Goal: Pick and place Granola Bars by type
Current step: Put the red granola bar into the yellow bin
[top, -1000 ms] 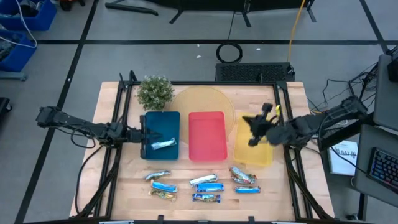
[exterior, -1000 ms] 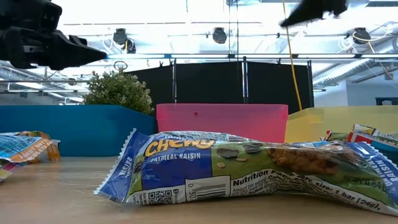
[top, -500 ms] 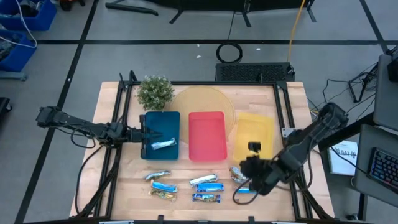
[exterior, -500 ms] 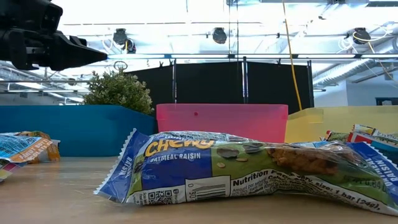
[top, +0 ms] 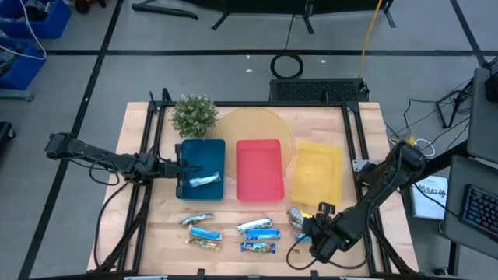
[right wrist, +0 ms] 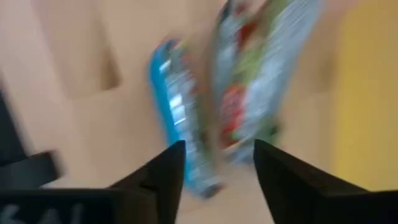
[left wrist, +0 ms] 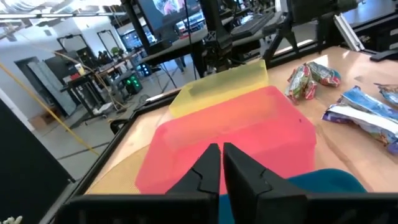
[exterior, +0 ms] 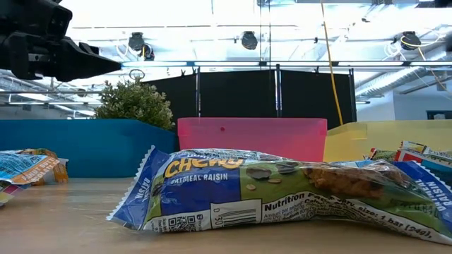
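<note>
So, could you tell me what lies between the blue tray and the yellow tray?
In the high view, the red tray sits between the blue tray and the yellow tray.

Both arms: dark, matte black, slender jointed links with bulkier joint housings, seen from above table (top: pixel 233 214). Black cables trail along left arm and loop beside table edge. Left pincer (left wrist: pixel 221 163): two black tapered wedge fingers, smooth faces. Right pincer (right wrist: pixel 216 168): two black blunt angular fingers.
</note>
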Robot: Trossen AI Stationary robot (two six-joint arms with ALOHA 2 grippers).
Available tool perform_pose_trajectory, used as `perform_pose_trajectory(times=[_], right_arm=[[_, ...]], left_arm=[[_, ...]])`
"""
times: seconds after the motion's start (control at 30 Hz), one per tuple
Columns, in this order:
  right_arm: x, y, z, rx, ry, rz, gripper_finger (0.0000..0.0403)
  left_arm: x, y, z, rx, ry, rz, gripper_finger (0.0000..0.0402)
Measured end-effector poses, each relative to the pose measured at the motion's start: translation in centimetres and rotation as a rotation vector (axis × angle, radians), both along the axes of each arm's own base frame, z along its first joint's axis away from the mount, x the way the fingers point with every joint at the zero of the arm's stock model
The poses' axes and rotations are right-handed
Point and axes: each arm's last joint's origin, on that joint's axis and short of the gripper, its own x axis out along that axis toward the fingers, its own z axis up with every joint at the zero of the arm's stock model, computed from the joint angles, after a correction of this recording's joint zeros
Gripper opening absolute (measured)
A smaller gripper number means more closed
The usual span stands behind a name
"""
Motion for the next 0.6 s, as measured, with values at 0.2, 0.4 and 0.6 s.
perform_pose_trajectory(times=[0.2,0.4,0.6], right_arm=[[-0.1,0.9,-0.9,0.111,-0.014,-0.02,0.0225],[-0.5,0.3,-2.3,0.091,-0.01,-0.05,0.0212],[-1.5,-0.2,-4.6,0.112,0.013,-0.068,0.0194]], left_arm=[[0.0,0.0,0.0,0.064,0.009,-0.002,0.0053],[0.0,0.0,-0.1,0.089,0.015,-0.002,0.0052],[0.0,0.0,-0.1,0.098,0.013,-0.002,0.0042]])
